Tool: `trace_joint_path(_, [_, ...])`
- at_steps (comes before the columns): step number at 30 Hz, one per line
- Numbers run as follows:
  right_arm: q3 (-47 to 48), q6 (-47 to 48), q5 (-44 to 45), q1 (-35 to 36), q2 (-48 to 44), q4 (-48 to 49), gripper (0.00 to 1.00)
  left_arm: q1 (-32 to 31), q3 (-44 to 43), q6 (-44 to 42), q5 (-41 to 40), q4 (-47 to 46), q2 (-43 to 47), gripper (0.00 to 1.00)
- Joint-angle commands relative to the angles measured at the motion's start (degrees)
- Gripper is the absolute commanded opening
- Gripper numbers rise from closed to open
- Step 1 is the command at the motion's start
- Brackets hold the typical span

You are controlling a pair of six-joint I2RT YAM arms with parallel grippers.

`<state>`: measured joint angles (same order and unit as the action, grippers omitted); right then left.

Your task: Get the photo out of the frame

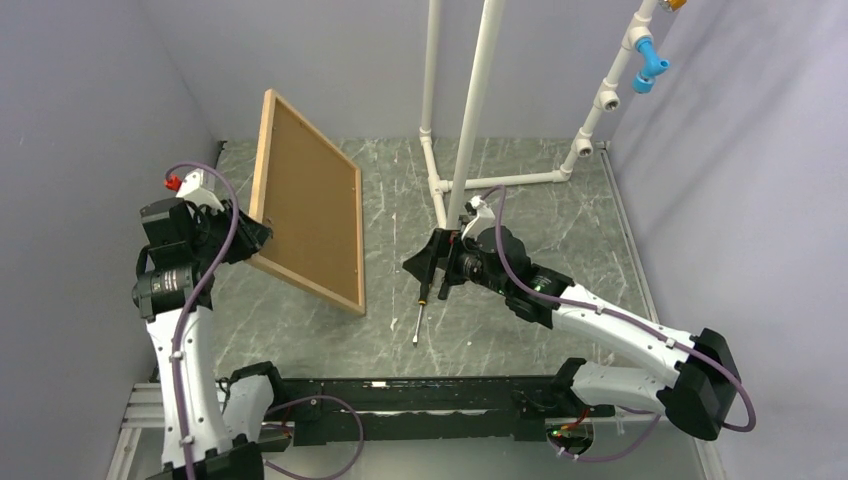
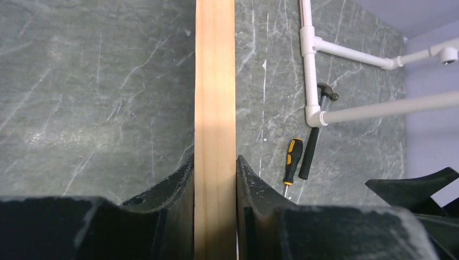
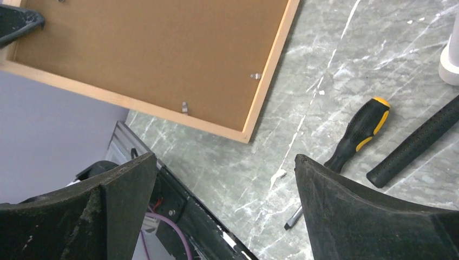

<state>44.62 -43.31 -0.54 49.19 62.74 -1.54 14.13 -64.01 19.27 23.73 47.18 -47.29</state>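
Left gripper point(image 2: 214, 160) was clamped on the frame point(image 2: 215, 65) at nine o'clock, backing board point(image 1: 305, 205) exposed. Right gripper point(image 3: 223, 158) hung wide open, empty; next move likely: release the retaining clips point(image 3: 184, 107).

The left arm point(image 1: 180, 350) and right arm point(image 1: 610, 322) have white shells on the long links and black housings at the joints. A purple cable point(image 1: 215, 262) loops along each arm and is tied to the links. A white block at the left wrist carries a red plug point(image 1: 173, 183). The left end effector point(image 1: 262, 236) and right end effector point(image 1: 432, 265) are black, and their fingers point(image 3: 124, 189) are matte, grainy wedges. Both bases sit on a black rail point(image 1: 420, 405), with a small green light point(image 1: 557, 432) by the right one.
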Motion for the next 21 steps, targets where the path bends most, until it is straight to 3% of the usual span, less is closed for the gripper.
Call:
trace_joint_path(1, [-1.18, 0.07, -0.44, 0.2, 0.54, 0.66, 1.0, 6.11, 4.2, -0.6, 12.81, -5.51, 0.91, 0.0])
trace_joint_path(7, [-1.54, 0.33, -1.25, 0.21, 2.29, 1.31, 1.0, 12.17, 11.73, -0.83, 16.14, -7.87, -0.63, 0.0])
trace_joint_path(14, [-3.27, 0.5, -2.13, 0.29, 3.47, 3.79, 1.0, 12.68, 8.97, -9.46, -2.84, -1.36, -3.69, 0.0])
trace_joint_path(21, [-3.2, 1.12, -3.21, 0.38, 5.17, 4.29, 1.0, 12.6, 11.8, -9.23, -4.36, -4.3, -11.64, 0.0])
